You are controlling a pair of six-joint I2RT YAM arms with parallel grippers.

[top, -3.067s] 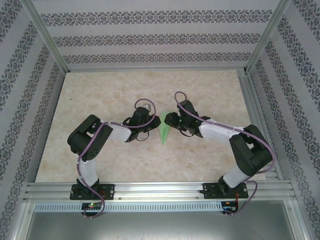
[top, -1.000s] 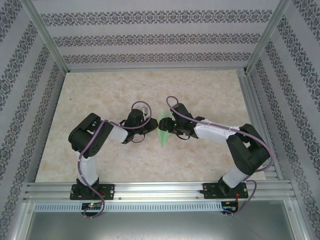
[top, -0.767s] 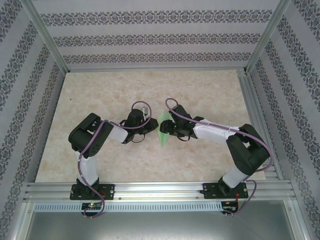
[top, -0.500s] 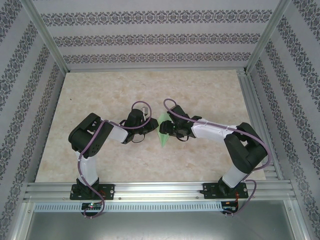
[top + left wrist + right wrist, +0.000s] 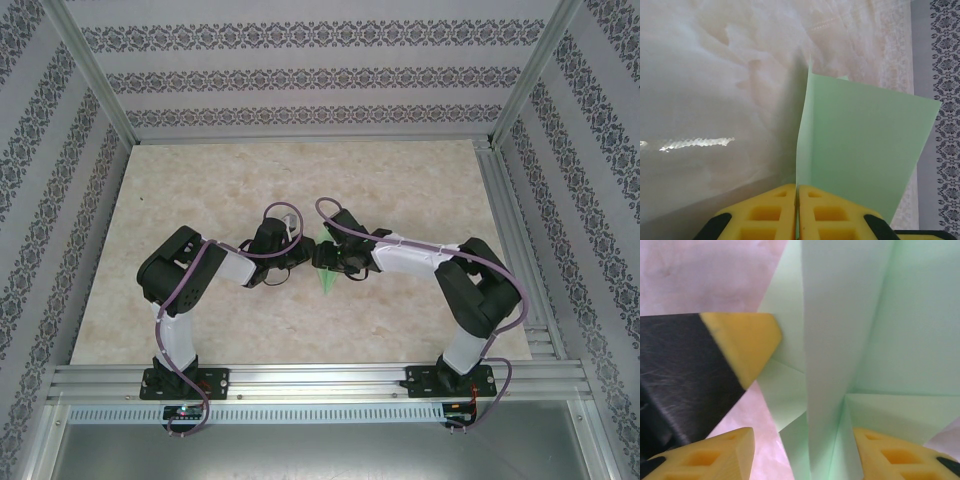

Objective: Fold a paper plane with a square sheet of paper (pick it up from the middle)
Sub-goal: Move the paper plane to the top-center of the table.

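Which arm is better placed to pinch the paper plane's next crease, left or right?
Right, probably. The left pincer is shut on the paper plane, holding it; the right pincer stands open around its raised fold, free to pinch.

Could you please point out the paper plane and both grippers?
paper plane [image 5: 865, 150], left wrist view, its flat green flap.
left gripper [image 5: 797, 192], left wrist view, where its fingertips meet.
right gripper [image 5: 802, 440], right wrist view, midway between its fingertips.
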